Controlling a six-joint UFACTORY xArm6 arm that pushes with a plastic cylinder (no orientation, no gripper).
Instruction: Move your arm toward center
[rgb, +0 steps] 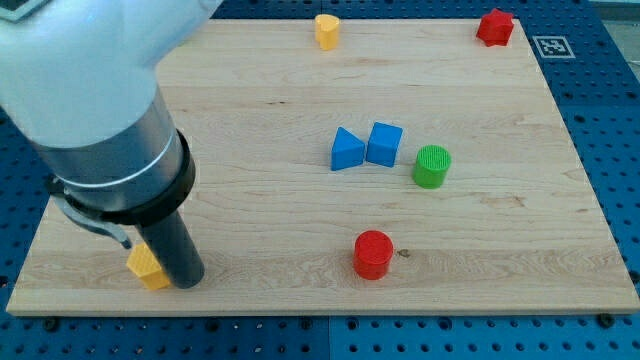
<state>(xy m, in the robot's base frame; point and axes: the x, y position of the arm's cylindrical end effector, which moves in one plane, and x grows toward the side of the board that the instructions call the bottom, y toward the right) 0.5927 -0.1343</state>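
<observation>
My arm comes in from the view's top left, and the dark rod ends at my tip (186, 283) near the board's bottom left corner. A yellow block (146, 267) lies right against the tip's left side, partly hidden by the rod. A blue triangular block (346, 150) and a blue cube (384, 144) sit side by side near the board's middle, far to the right of the tip. A green cylinder (432, 166) stands just right of them. A red cylinder (373, 254) stands below the middle.
A yellow block (327, 31) sits at the top edge, middle. A red block (494, 27) sits at the top right corner. The wooden board (250, 120) lies on a blue pegboard table. A fiducial marker (552, 46) sits right of the board's top corner.
</observation>
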